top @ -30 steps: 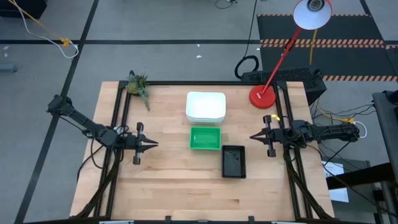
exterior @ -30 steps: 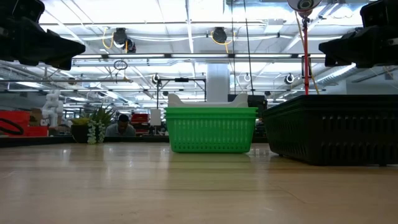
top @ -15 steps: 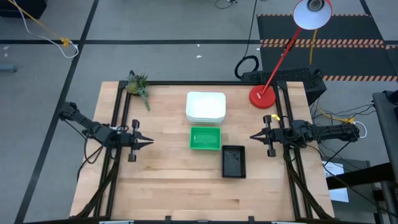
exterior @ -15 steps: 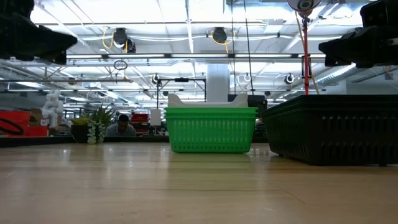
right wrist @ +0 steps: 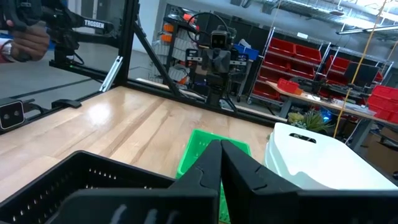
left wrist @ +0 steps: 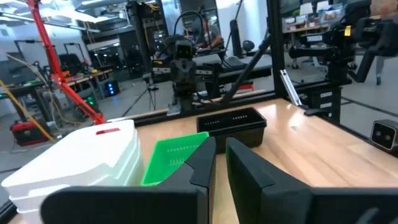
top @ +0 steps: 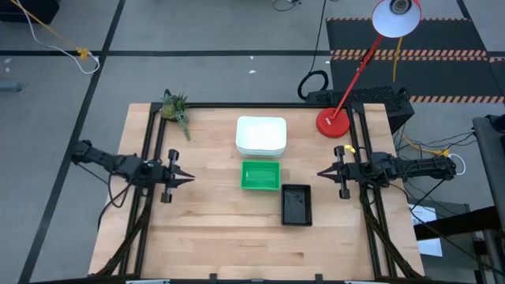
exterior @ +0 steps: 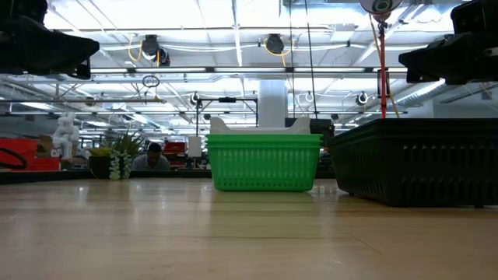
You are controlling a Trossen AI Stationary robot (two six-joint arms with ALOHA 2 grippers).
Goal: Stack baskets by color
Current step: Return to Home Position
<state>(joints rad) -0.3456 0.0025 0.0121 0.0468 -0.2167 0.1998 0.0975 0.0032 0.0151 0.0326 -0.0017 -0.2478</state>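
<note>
A stack of white baskets (top: 261, 136) stands on the table at the far middle. A green basket (top: 260, 175) sits just in front of it, and a black basket (top: 296, 205) stands nearer and to the right. In the low view the green basket (exterior: 263, 161) hides most of the white stack, and the black basket (exterior: 416, 159) is at the right. My left gripper (top: 191, 178) hovers level near the table's left edge and points at the baskets. A narrow empty gap shows between its fingers (left wrist: 221, 144). My right gripper (top: 319, 173) hovers level at the right edge, shut (right wrist: 220, 146) and empty.
A red lamp base (top: 333, 122) stands at the far right corner and a small plant (top: 175, 106) at the far left corner. Black frame rails (top: 154, 150) run along both sides of the table. A person (exterior: 152, 158) sits beyond the table.
My left gripper has drawn back a little toward the table's left edge, and its arm has folded in behind it. The baskets and my right gripper have kept still.
</note>
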